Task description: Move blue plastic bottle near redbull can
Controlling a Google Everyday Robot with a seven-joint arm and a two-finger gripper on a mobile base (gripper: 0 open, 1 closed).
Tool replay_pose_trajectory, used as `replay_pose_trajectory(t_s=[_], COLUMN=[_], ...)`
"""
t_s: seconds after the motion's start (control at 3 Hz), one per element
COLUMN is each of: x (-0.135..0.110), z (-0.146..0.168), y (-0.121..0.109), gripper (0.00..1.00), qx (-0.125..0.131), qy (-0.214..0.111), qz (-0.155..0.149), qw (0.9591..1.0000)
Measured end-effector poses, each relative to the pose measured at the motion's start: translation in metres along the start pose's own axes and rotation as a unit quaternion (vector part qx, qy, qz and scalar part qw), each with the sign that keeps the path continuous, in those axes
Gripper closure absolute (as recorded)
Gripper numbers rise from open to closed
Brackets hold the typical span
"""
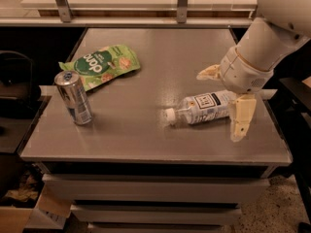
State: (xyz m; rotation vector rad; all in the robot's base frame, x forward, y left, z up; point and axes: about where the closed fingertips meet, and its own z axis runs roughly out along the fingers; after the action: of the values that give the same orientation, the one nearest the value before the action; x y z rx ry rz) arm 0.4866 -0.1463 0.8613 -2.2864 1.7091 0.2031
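Observation:
The blue plastic bottle (pixel 201 108) lies on its side on the grey table (pixel 146 135), right of centre, white cap pointing left. The redbull can (pixel 74 97) stands upright near the table's left edge, far from the bottle. My gripper (pixel 225 97) is open at the bottle's right (base) end. One cream finger (pixel 208 73) is behind the bottle and the other finger (pixel 241 118) is in front of it, so the jaws straddle the base. The white arm comes in from the upper right.
A green snack bag (pixel 103 64) lies at the back left, just behind the can. A shelf with metal posts (pixel 182 3) runs behind the table. Drawers sit below the table's front edge. A dark chair (pixel 14 89) stands to the left.

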Motion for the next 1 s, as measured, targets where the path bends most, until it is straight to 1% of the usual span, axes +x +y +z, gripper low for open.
replay_pose_trajectory(t_s=[0.33,0.67,1.0], x=[0.007,0.01,0.009], z=[0.015,0.022,0.024], y=[-0.005,-0.009,-0.017], gripper=[0.18,0.41,0.64], qx=[-0.002,-0.006,-0.004], qy=[0.01,0.011,0.008], qz=[-0.032,-0.044,-0.05], qw=[0.9994,0.999,0.9987])
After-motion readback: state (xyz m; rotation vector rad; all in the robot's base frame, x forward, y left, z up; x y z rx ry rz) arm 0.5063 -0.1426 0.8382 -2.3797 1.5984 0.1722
